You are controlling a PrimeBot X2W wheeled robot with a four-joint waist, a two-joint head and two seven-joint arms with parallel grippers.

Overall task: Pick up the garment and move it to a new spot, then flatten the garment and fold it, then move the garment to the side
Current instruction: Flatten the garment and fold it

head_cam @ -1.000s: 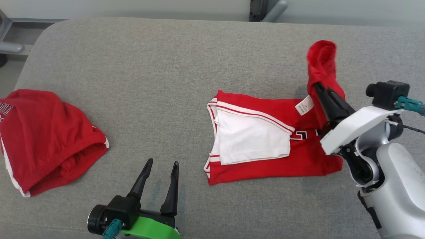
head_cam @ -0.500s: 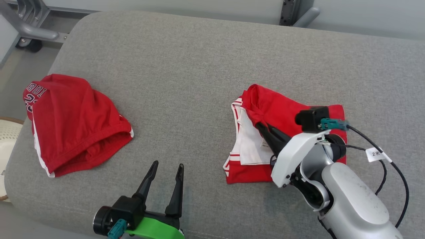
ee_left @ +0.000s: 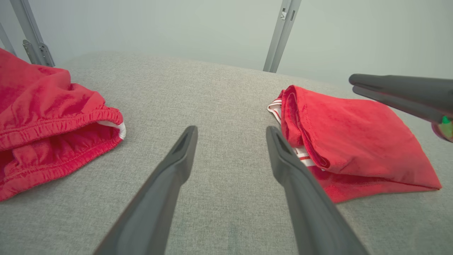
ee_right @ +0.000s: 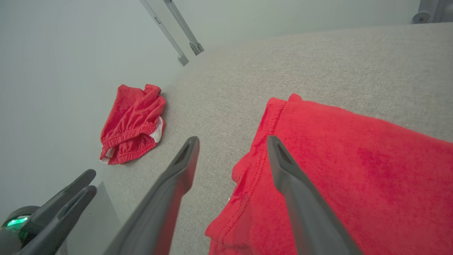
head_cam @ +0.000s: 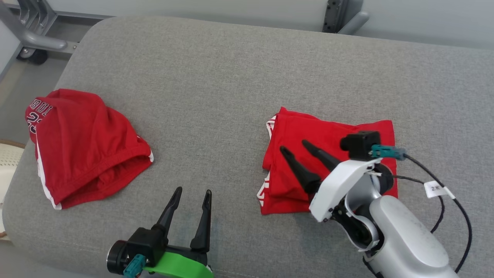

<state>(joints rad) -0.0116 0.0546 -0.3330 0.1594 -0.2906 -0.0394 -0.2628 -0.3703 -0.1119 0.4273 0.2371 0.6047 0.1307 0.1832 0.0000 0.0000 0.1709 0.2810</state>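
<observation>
Around: the other garment (head_cam: 85, 146), red and bunched, lies at the left end of the grey table (head_cam: 216, 77), well apart from mine. A pale basket (head_cam: 7, 162) sits off that end and a metal frame (head_cam: 34, 36) stands behind it.
In the way: my right forearm (head_cam: 401, 239) covers the garment's near right corner in the head view.
Garment (head_cam: 332, 131): red and folded, lying on the table's right half, with striped trim showing at its left edge.
Right pincer (head_cam: 294, 145): spread wide and empty, above the garment's left part, fingers pointing away and leftward.
Left pincer (head_cam: 193, 190): spread wide and empty, over bare table near the front edge, between the two garments.
Left wrist view: shows air between my right pincer and the cloth, and the stacked fold layers.
Right wrist view: one finger is over red cloth, the other over grey table beside the hem.
</observation>
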